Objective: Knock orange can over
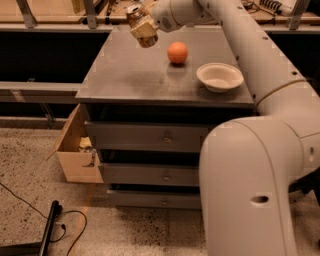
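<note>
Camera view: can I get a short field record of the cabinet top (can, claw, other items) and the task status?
can: orange can, held above the far left part of the cabinet top, tilted
claw: claw closed on the can, holding it above the top
fruit: orange fruit, mid top, apart from the claw
bowl: white bowl, front right of the top
floor: cardboard box left of the cabinet
task status: can not yet knocked over
</note>
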Action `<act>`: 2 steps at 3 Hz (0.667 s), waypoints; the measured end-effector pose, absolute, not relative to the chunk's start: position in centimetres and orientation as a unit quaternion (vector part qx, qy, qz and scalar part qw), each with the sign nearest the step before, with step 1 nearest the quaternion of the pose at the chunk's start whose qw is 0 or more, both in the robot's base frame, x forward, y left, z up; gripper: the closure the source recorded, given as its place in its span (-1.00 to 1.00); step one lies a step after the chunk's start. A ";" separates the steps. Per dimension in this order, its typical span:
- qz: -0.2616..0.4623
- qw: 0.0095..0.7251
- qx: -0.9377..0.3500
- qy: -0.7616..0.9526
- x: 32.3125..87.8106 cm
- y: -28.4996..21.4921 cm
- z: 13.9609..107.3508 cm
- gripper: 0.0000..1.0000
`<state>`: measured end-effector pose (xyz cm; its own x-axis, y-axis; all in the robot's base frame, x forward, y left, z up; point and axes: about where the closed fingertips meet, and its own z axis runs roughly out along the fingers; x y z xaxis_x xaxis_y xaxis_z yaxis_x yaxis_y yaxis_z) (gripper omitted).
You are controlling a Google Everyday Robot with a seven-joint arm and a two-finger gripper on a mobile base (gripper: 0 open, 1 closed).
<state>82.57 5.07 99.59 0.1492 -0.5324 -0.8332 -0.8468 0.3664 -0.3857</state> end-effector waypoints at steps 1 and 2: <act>0.132 0.472 -0.587 0.644 81.9 5.6 98.4 1.00; 0.147 0.398 -0.634 0.646 79.2 6.5 95.5 1.00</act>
